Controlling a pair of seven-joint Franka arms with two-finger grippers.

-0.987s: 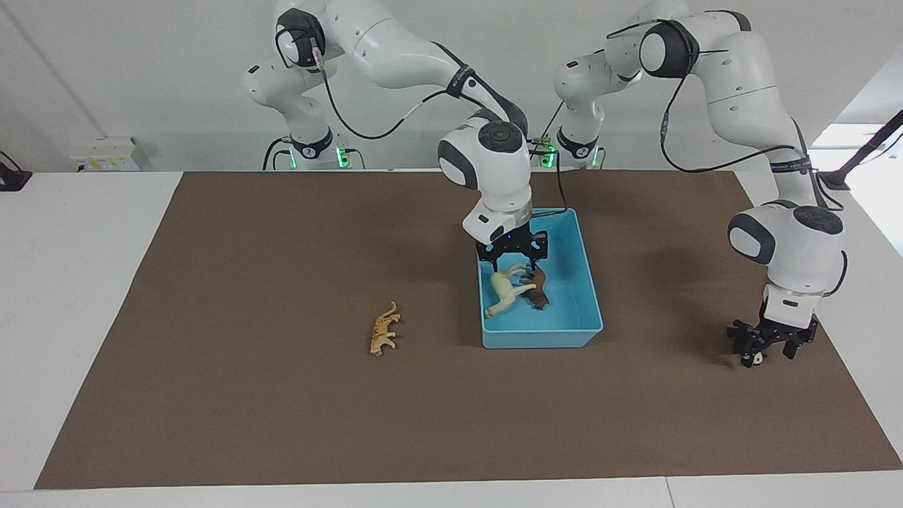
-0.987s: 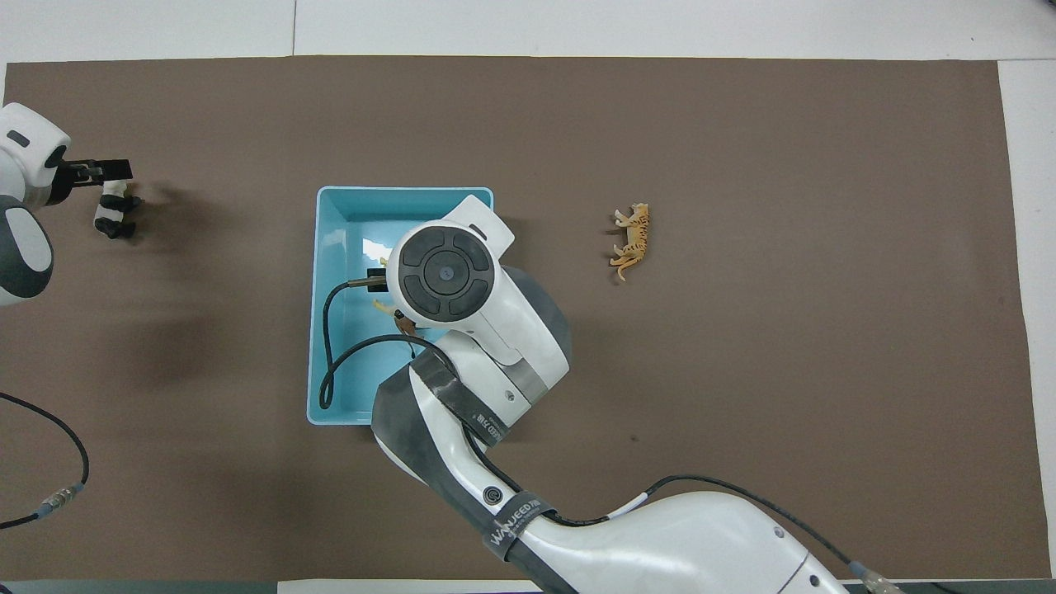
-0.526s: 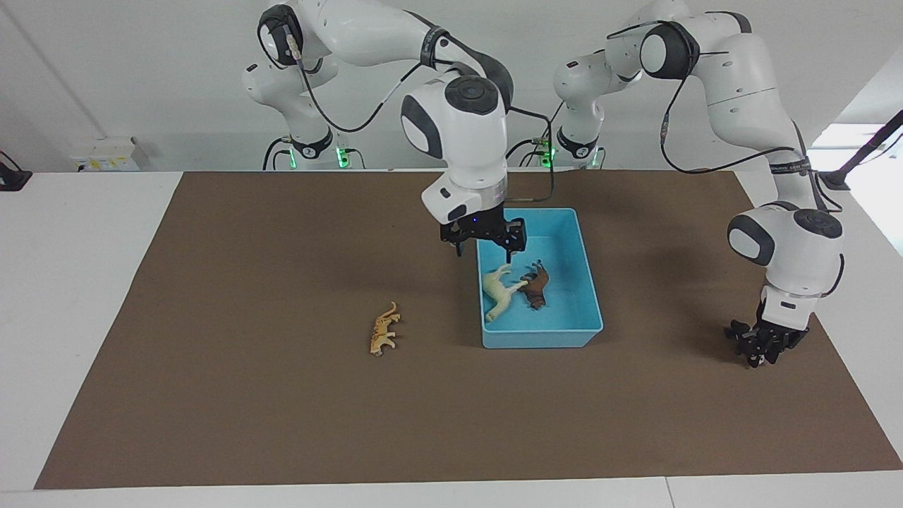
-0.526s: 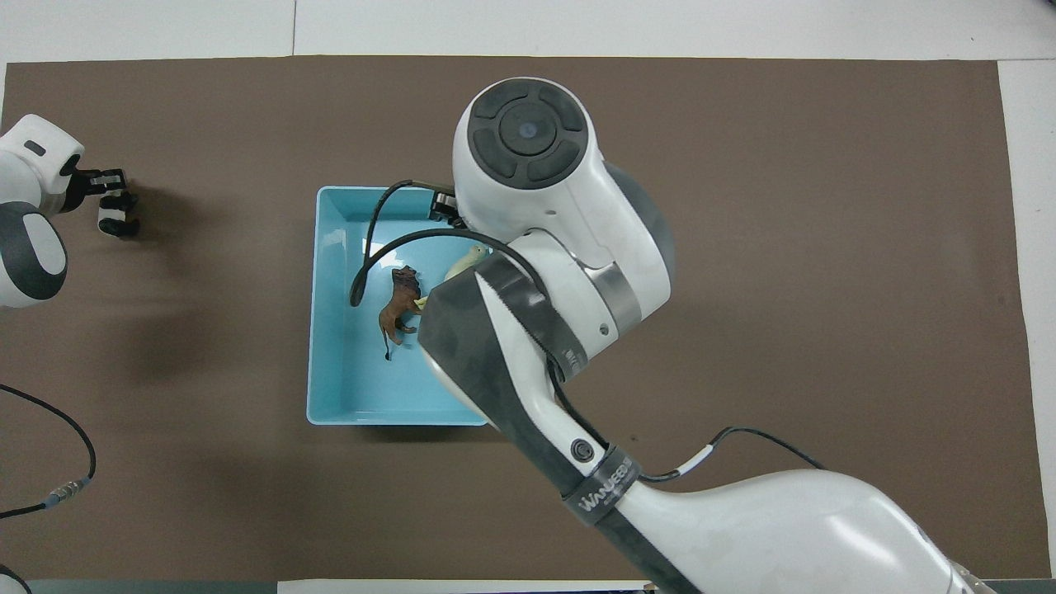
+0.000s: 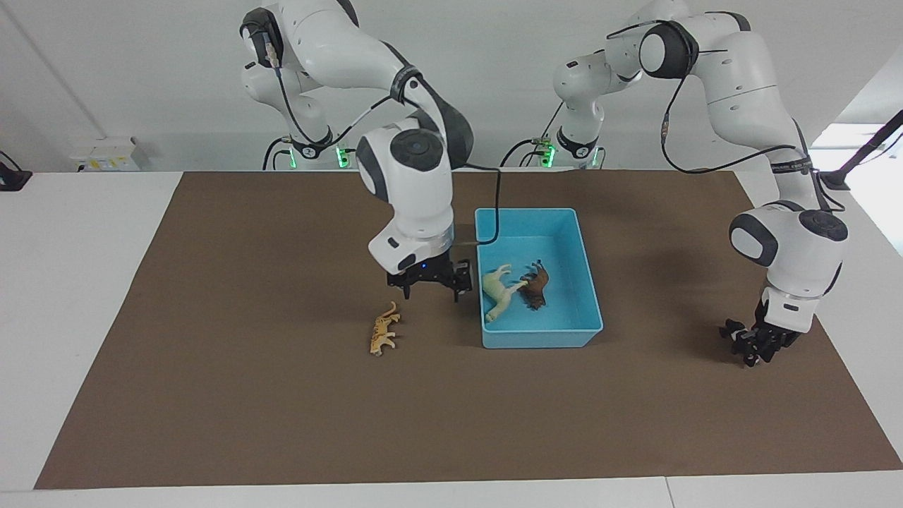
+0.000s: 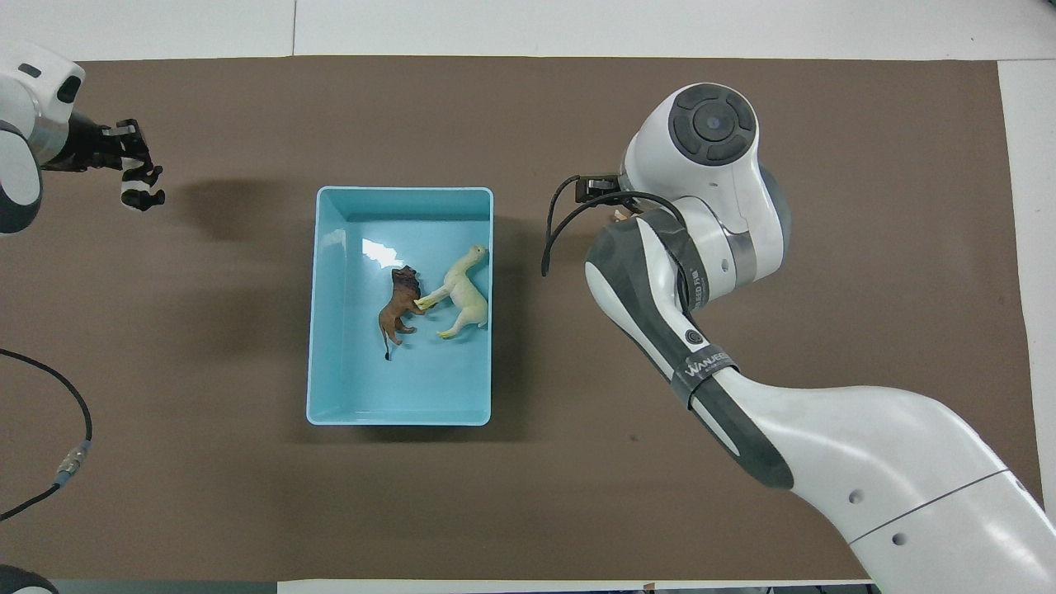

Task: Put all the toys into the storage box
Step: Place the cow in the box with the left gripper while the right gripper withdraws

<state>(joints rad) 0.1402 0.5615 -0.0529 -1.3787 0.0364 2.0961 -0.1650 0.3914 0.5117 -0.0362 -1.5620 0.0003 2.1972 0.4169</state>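
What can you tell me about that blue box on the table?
The storage box is a light blue rectangular bin, apparently plastic, with plain sloped walls and a rim, open at the top. It stands upright on the brown mat, near the middle of the table. Inside lie a cream-white horse and a dark brown lion-like animal, side by side on its floor, their legs meeting. No end effector touches it.

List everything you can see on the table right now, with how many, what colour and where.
Box: one, light blue, mid-table on the mat.
Horse: one, cream, lying in the box.
Lion: one, dark brown, in the box, touching the horse.
Tiger: one, orange, on the mat beside the box, toward the right arm's end.
Panda: one, black and white, in the left gripper.
Mat: one, brown, covering the table.
Right gripper: over the mat between tiger and box.
Left gripper: at its end of the mat.
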